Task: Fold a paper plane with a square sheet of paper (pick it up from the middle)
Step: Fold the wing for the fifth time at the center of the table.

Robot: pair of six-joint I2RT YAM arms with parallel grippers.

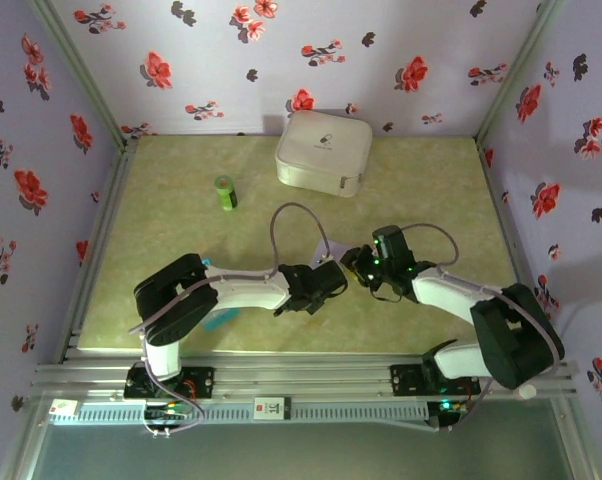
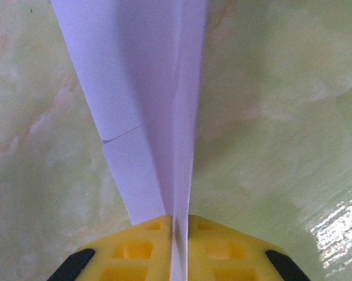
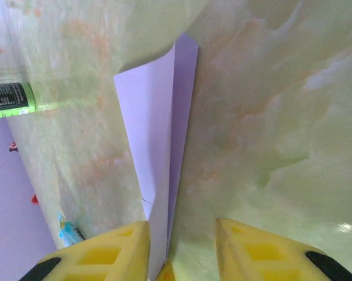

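— What did everything rest on?
— A pale green, marbled tabletop (image 1: 181, 230), glossy enough to catch glare in places.
— And what lay on it?
— A white case (image 1: 323, 152) with rounded corners sat at the back, near the middle. A small green bottle (image 1: 226, 192) with a dark label was to its left, apart from it.
— Anything nearer the front?
— A blue packet (image 1: 221, 320) lay at the front left, well apart from the other two. It was partly hidden, so its shape was hard to tell.
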